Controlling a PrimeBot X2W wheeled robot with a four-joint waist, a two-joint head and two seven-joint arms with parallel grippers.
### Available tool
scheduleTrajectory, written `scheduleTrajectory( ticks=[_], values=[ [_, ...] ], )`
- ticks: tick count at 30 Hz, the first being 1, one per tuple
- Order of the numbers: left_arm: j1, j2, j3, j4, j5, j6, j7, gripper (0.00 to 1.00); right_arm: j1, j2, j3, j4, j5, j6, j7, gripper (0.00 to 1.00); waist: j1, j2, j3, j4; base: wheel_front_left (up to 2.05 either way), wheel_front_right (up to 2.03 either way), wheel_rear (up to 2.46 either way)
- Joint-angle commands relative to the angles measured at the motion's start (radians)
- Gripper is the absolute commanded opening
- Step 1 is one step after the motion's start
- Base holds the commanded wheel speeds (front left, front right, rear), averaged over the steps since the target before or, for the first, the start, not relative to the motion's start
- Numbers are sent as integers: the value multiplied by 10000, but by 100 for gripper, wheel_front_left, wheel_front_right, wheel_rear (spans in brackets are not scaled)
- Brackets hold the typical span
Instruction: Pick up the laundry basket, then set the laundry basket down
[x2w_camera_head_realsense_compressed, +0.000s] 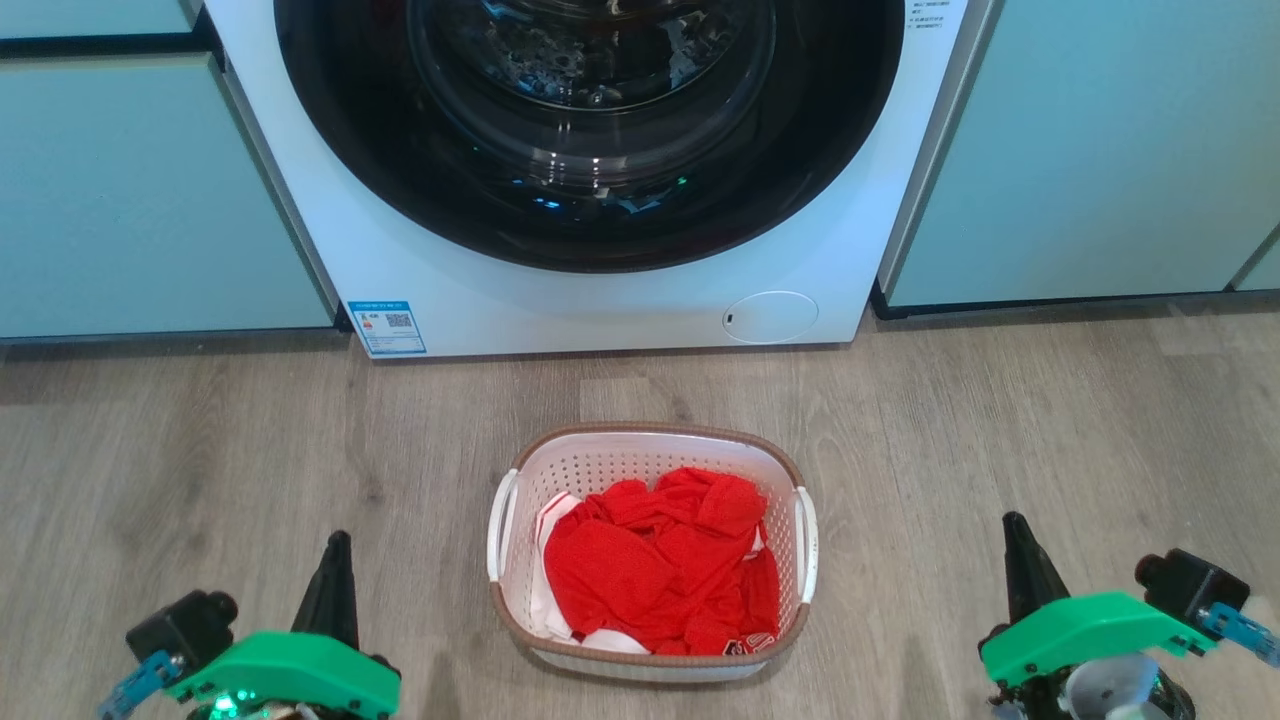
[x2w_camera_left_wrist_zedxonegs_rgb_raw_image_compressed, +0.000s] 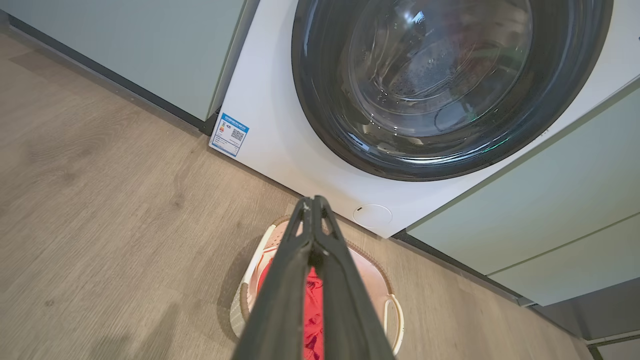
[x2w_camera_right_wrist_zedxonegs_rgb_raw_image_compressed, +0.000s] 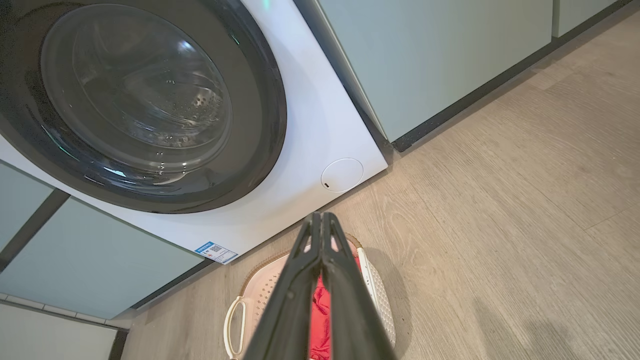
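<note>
While both tools stand well apart from the laundry basket (x2w_camera_head_realsense_compressed: 610, 468), neither touches or holds anything; the left tool (x2w_camera_head_realsense_compressed: 338, 545) has its two dark fingers pressed together, tips meeting with no gap in its wrist view; the right tool (x2w_camera_head_realsense_compressed: 1016, 525) is likewise closed, fingers together and empty; the left one sits at the basket's left and the right one at its right, both nearer the robot than the basket's far rim

Count: one basket, standing upright on the wooden floor (x2w_camera_head_realsense_compressed: 200, 450), just in front of one white washing machine (x2w_camera_head_realsense_compressed: 600, 300) whose round dark door is closed; two white handles on the basket, one on the left side (x2w_camera_head_realsense_compressed: 500, 525) and one on the right (x2w_camera_head_realsense_compressed: 806, 545); one red garment (x2w_camera_head_realsense_compressed: 660, 570) bunched inside, with some white cloth (x2w_camera_head_realsense_compressed: 548, 590) beneath it at the left; one blue label (x2w_camera_head_realsense_compressed: 387, 327) and one round cover (x2w_camera_head_realsense_compressed: 770, 317) low on the machine's front; pale green cabinets (x2w_camera_head_realsense_compressed: 130, 200) flank the machine on both sides
</note>
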Motion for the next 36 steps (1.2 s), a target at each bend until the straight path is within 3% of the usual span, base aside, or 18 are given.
scheduleTrajectory(
  ticks=[1,36],
  values=[
    [-546,121,235,-250,-311,-66,54,0,-546,-209,-35,-270,315,21,92,0,0,0,1,-5,0,0,0],
    [-1239,135,881,-20,-4547,-544,1056,0,-968,-272,-587,-184,4313,38,1084,0,0,0,22,-148,0,0,0]
  ],
)
